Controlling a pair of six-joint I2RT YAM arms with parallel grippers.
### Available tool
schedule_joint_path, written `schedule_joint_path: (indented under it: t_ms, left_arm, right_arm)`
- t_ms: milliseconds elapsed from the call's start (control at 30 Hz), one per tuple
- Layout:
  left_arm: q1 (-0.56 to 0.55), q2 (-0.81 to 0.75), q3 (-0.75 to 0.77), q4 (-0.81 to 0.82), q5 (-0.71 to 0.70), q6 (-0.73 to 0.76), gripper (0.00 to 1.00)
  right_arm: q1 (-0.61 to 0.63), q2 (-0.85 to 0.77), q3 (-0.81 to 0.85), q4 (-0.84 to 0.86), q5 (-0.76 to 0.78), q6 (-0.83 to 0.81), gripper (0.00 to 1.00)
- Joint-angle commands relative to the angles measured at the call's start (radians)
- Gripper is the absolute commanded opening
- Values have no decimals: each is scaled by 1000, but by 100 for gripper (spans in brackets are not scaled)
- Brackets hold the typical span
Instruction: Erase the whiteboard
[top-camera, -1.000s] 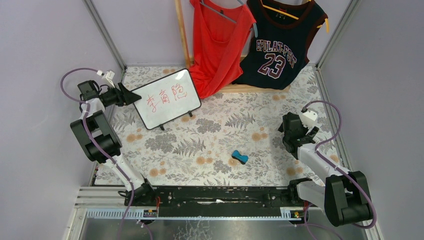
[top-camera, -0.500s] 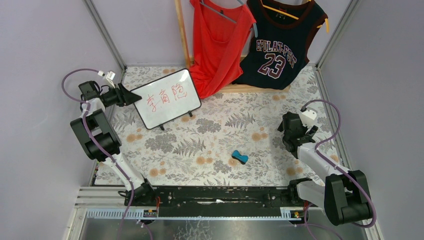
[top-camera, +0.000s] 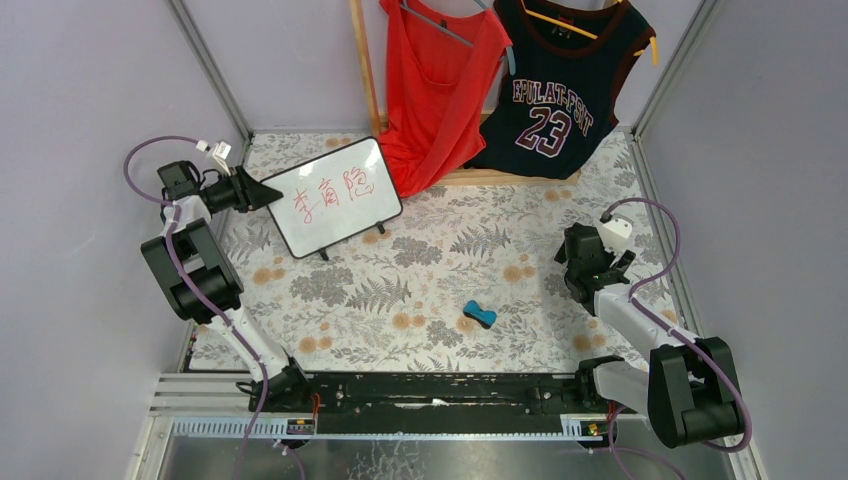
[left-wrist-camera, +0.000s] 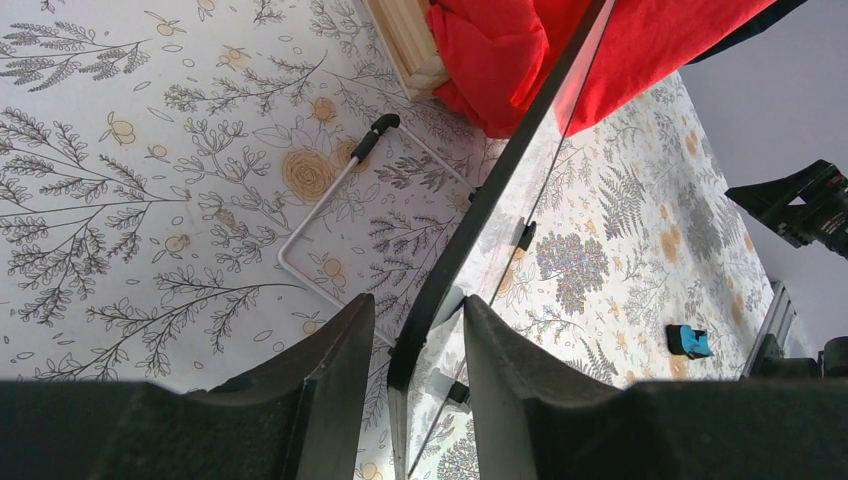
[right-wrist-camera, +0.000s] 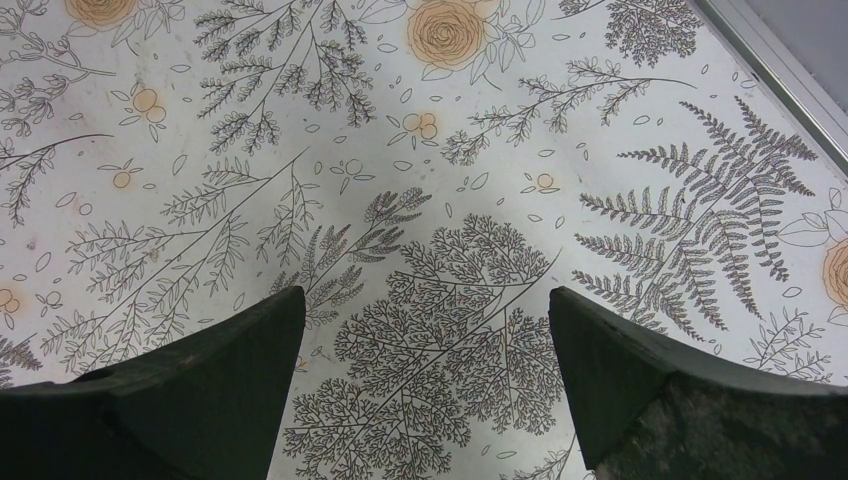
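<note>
The counter (top-camera: 440, 270) carries little, so the risks lie at its far-left corner, where the whiteboard (top-camera: 335, 195) stands tilted on its feet, its red writing unerased and its far right corner just beside a hanging red shirt (top-camera: 435, 90). The left gripper (left-wrist-camera: 418, 330) sits astride the board's left frame edge with only a narrow gap; whether it pinches the frame cannot be told. If that hold is loose, a wiping push would likely slide or topple the board, perhaps against the shirt. The right gripper (right-wrist-camera: 425, 330) hangs wide open and empty over bare cloth at the right. The blue eraser (top-camera: 479, 315) lies near the centre, well apart from both; being small and low, it could skid away from a poorly centred pinch.
</note>
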Motion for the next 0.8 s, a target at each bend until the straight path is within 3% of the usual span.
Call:
schedule_joint_path:
  t_ms: [0, 600, 767]
  left_arm:
    - [-6, -46, 1, 15, 9, 21, 36]
    - [-1, -46, -4, -37, 7, 66, 24]
    - [1, -46, -3, -59, 7, 86, 13]
  right_arm:
    - [-4, -6, 38, 34, 11, -2, 98]
    - [-4, -7, 36, 33, 8, -2, 98]
    - [-5, -4, 40, 31, 8, -3, 98]
